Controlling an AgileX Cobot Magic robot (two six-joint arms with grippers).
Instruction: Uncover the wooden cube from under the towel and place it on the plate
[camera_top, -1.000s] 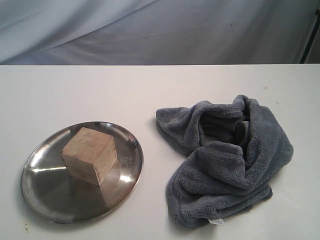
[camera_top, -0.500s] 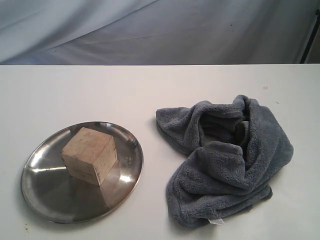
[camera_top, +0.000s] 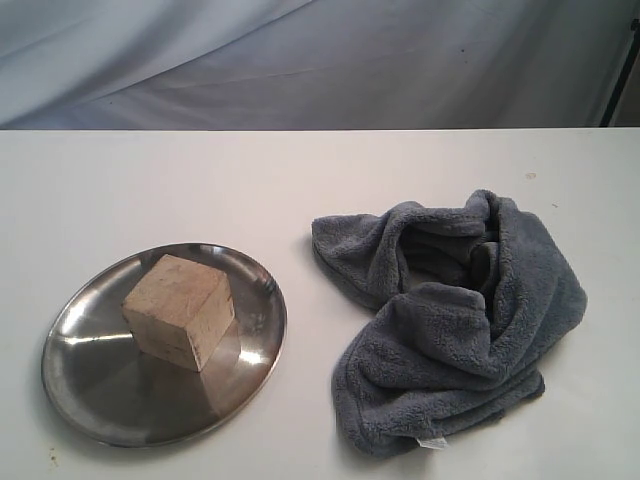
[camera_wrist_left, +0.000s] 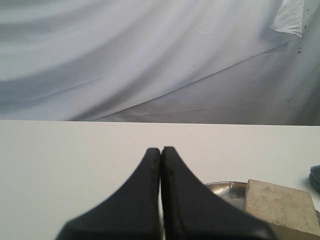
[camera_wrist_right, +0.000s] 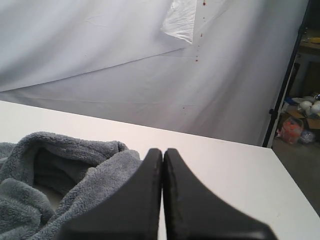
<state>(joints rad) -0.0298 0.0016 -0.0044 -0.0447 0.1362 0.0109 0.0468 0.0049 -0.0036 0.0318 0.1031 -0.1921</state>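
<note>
The wooden cube (camera_top: 180, 310) sits on the plate (camera_top: 95, 400), so the job looks done bar standing clear.

The cube rests flat inside the plate's rim, a little off its middle, and the towel (camera_top: 460, 330) lies bunched beside the plate, not touching it. The left gripper (camera_wrist_left: 161, 150) and right gripper (camera_wrist_right: 163, 151) each have their jaws pressed together and hold nothing. Judged from this, neither arm should go near the plate, or it could knock the cube.
</note>
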